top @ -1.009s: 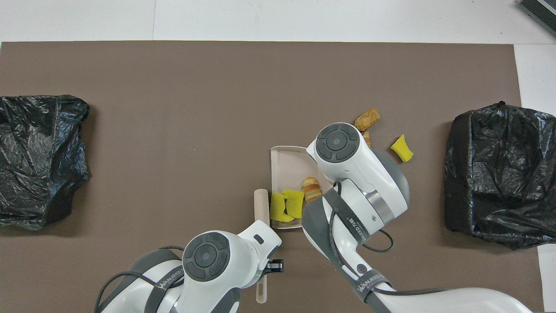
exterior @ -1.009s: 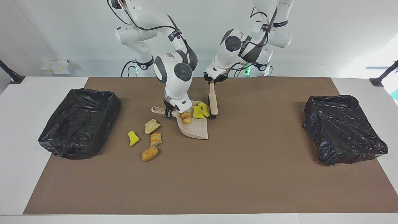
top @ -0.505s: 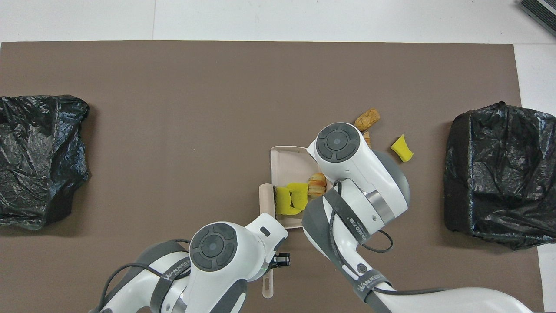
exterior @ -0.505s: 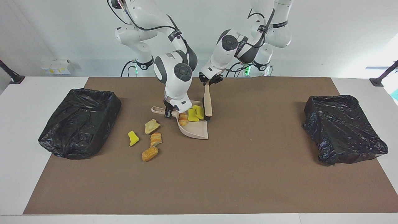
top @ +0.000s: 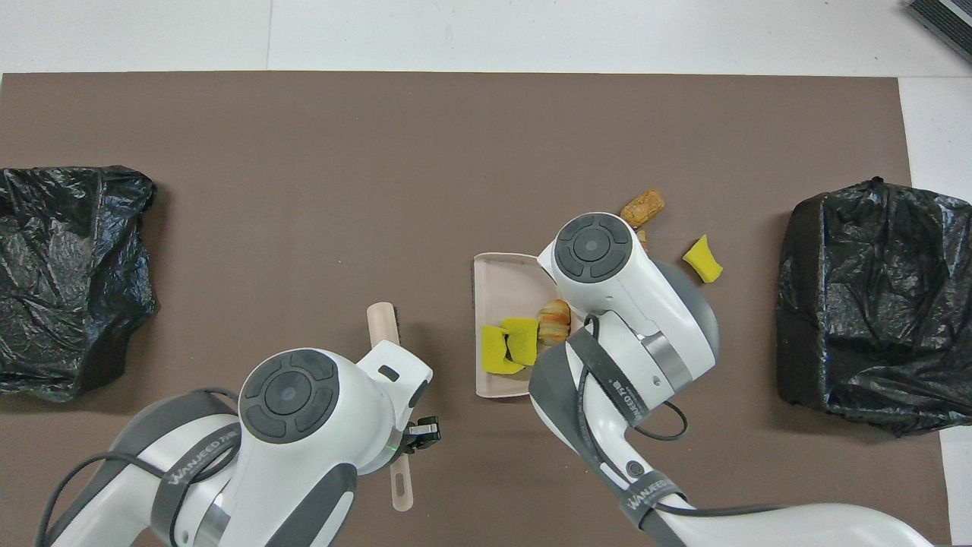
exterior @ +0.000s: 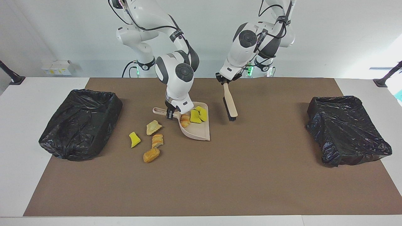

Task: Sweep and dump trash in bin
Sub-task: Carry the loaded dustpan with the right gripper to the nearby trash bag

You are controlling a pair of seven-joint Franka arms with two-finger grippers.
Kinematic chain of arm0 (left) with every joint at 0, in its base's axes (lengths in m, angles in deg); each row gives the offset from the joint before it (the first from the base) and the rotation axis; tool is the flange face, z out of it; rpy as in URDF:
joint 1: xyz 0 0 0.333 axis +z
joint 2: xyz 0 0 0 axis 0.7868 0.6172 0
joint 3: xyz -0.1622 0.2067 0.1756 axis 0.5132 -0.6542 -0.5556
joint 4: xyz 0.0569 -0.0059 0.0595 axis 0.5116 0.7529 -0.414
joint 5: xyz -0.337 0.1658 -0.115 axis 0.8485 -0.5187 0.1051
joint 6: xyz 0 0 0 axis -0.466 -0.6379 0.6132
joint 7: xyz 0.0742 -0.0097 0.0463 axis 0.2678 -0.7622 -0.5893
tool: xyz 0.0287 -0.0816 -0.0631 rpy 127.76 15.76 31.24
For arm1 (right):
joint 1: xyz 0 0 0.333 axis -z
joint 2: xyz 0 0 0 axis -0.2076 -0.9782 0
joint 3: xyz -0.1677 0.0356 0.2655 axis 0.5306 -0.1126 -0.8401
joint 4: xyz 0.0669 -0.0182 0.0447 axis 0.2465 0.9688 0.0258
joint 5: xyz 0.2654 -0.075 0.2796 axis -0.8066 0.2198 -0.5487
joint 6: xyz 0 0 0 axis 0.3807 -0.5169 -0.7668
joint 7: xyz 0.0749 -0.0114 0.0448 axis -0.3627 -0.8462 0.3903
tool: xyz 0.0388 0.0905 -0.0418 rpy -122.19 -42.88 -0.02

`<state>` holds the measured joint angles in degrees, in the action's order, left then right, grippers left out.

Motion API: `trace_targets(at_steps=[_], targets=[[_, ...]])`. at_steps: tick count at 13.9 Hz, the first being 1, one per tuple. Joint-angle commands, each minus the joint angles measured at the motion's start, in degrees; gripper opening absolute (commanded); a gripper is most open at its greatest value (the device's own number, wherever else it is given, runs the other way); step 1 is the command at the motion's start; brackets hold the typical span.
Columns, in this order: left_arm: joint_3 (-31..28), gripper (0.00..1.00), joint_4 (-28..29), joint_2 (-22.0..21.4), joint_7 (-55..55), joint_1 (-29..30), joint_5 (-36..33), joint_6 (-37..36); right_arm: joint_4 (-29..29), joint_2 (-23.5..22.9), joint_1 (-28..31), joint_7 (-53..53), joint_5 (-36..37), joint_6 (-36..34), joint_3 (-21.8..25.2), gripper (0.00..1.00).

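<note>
Brown mat (exterior: 251,175) covers the table, with a black-lined bin (exterior: 81,122) at the right arm's end and a second bin (exterior: 347,128) at the left arm's end.

In the facing view, three bits of trash lie in the pan (exterior: 198,133): two sponges (exterior: 198,115) and a roll (exterior: 185,120), bunched along the far side. Four more sit loose on the mat at about eight o'clock from the pan: a wedge (exterior: 134,139), a crust (exterior: 153,127), a slice (exterior: 157,140) and a bun (exterior: 151,155).

All of it looks light, soft and springy. It should skid or tumble under bristles rather than resist, and could bounce off a tilted pan. It is better pushed than pinched, and the pan is best carried level by its handle.

The right gripper (exterior: 170,113) is clamped on the pan's handle, and the pan's handle end is held up off the mat. The left gripper (exterior: 225,80) is closed tight on the brush (exterior: 230,105) handle. The brush hangs at three o'clock from the pan, apart from it, with its bristles low. Whether they touch the mat I cannot tell.
</note>
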<state>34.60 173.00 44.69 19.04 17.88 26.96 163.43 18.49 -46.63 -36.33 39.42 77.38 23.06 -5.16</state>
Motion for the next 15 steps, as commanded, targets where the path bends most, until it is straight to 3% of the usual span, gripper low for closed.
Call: trace_targets(at_steps=[1, 6, 8, 15], targets=[[0.71, 0.00, 3.08, -3.56, -3.07, -0.18, -2.15, 0.39, -1.31, 1.65, 1.92, 1.27, -0.60, -0.97, -0.38, 0.00], [1.51, 0.00, 5.19, -1.63, -3.95, -4.21, -2.15, 9.43, -5.97, 2.88, 8.77, 13.39, -1.38, -4.67, -0.38, 0.00], [1.51, 0.00, 5.11, 1.17, -3.94, -6.84, -2.15, 12.87, -7.11, 3.32, 12.73, 19.28, -2.35, -4.93, -0.38, 0.00], [1.59, 0.00, 5.63, 6.28, -5.09, -10.55, -2.15, 18.76, -10.62, 4.55, 27.76, 38.00, -2.27, -6.78, 0.06, 0.00]])
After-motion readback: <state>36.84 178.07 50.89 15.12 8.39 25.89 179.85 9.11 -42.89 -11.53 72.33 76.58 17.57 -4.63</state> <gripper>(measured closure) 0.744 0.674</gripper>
